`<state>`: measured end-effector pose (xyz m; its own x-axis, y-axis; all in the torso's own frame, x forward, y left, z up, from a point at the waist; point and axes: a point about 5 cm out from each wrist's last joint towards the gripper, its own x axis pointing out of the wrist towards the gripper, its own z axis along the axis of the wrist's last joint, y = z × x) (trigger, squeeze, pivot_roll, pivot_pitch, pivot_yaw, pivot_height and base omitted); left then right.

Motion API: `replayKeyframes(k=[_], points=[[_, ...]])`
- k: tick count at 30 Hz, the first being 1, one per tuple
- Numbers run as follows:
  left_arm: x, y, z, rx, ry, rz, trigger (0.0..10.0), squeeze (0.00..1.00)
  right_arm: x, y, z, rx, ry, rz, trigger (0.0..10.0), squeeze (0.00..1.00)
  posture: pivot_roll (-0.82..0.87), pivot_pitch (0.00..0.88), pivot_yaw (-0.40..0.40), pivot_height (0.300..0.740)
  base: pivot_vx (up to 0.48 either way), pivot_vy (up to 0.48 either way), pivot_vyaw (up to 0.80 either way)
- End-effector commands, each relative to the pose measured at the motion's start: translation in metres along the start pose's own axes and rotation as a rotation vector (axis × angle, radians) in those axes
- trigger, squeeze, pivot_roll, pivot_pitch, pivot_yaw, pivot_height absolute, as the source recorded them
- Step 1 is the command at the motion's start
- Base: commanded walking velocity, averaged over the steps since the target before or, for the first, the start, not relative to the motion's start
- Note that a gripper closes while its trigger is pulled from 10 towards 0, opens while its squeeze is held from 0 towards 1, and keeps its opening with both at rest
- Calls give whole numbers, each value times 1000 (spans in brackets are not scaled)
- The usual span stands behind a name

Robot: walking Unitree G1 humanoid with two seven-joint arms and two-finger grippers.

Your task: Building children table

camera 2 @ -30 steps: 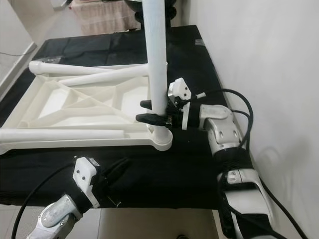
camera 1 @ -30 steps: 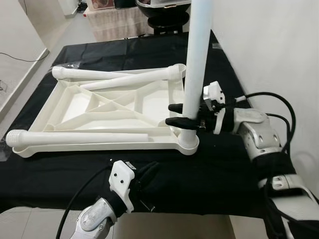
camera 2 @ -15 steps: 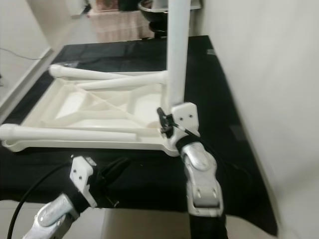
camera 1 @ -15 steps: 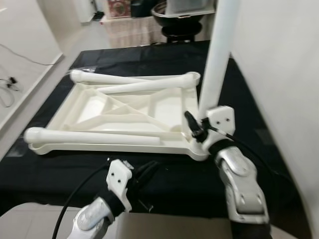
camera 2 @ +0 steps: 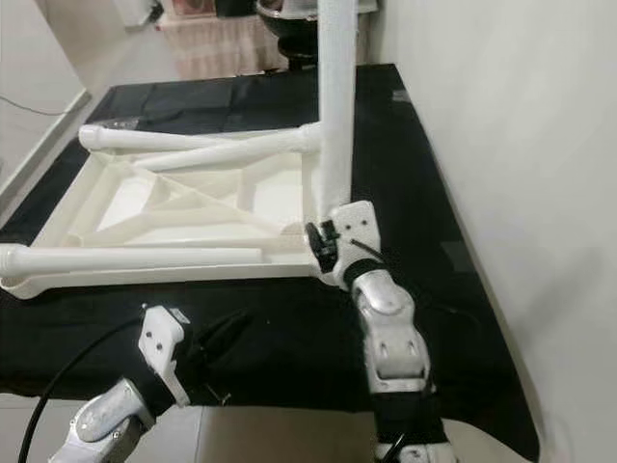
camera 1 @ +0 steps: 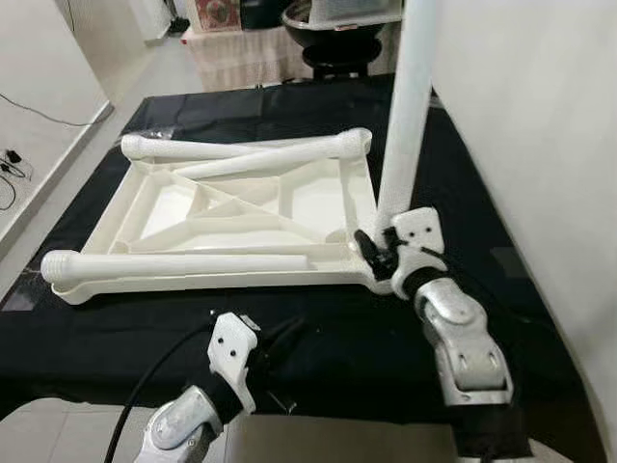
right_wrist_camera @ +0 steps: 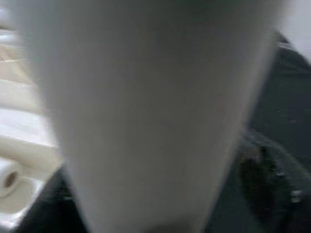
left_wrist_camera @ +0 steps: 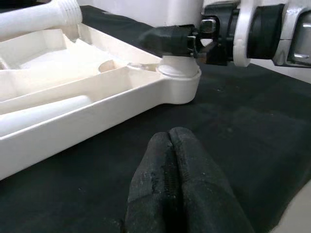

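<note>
No writing or label can be read on any part.

The right gripper (camera 1: 371, 249) is at the near right corner of the white tabletop (camera 1: 222, 207), which lies upside down on a black cloth (camera 1: 386, 338). Its black fingers (left_wrist_camera: 167, 40) are clamped around the foot of the upright leg (camera 1: 405, 116), just above the round corner socket (left_wrist_camera: 179, 80) where this leg stands. The right forearm reaches forward and slightly left from the robot's body, with the wrist camera pressed close to the leg.

The left gripper (left_wrist_camera: 171, 162) rests low over the cloth, near the front edge and in front of the tabletop. Its two fingers are pressed together and hold nothing. The socket is ahead of its fingertips.

Beyond the right gripper, three loose legs (camera 1: 183, 262) lie across the tabletop.
</note>
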<state>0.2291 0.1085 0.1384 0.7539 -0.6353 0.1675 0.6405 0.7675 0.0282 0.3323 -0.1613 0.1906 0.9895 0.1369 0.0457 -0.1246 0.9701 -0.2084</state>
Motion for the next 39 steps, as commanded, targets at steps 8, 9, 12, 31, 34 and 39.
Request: replayKeyframes(k=[8, 9, 12, 31, 34, 39], points=[[-5, 4, -7, 9, 35, 22, 10000, 0, -19, -26, -14, 23, 47, -135, 10000, 584, 46, 190, 86, 740, 0, 0, 0], [-5, 4, -7, 16, 38, 25, 10000, 0, -25, -24, -17, 41, 57, -122, 10000, 267, 45, 189, 86, 740, 0, 0, 0], [-5, 5, -7, 27, 43, 28, 10000, 0, -34, -17, -21, 78, 68, -69, 10000, 86, 42, 191, 86, 740, 0, 0, 0], [-6, 23, -5, 129, 117, 202, 10000, 0, -92, 39, -43, 198, 80, 241, 10000, 0, 12, 173, 92, 740, 0, 0, 0], [-4, 29, -10, 137, 162, 277, 10000, 0, -89, 34, -48, 179, 81, 193, 10000, 0, 13, 158, 95, 740, 0, 0, 0], [-7, 38, -14, 145, 198, 367, 10000, 0, -85, 30, -53, 186, 90, 167, 10000, 0, 9, 141, 94, 740, 0, 0, 0]])
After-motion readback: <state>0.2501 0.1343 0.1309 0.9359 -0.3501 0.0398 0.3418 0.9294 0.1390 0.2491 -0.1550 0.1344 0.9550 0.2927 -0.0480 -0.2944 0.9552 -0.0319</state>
